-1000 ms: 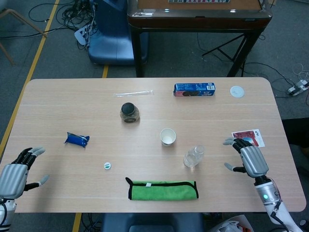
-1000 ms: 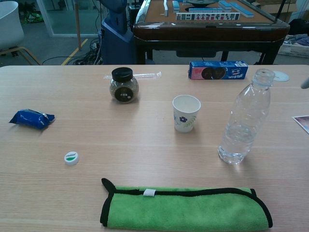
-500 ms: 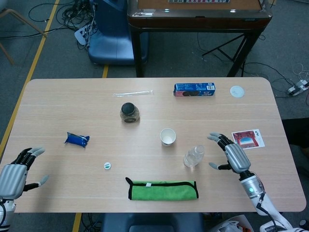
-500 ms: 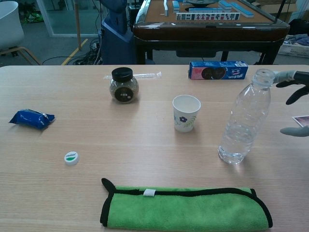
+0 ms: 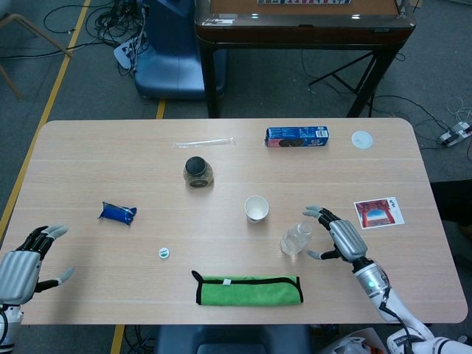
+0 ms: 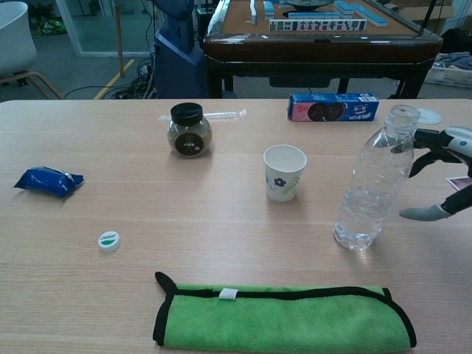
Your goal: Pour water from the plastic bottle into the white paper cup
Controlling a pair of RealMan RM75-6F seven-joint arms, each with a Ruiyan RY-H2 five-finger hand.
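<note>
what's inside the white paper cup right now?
Nothing that shows. In the head view the white paper cup looks empty, with a bare white interior visible to the bottom. From the chest view its front wall hides the bottom. The water is in the plastic bottle.

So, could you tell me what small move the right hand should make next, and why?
Probably ease the right hand a little further toward the plastic bottle and close around its body. The hand is open, fingers spread beside the bottle with a gap showing, so nothing is gripped yet. The bottle stands upright and uncapped, and the white paper cup waits upright on its other side.
</note>
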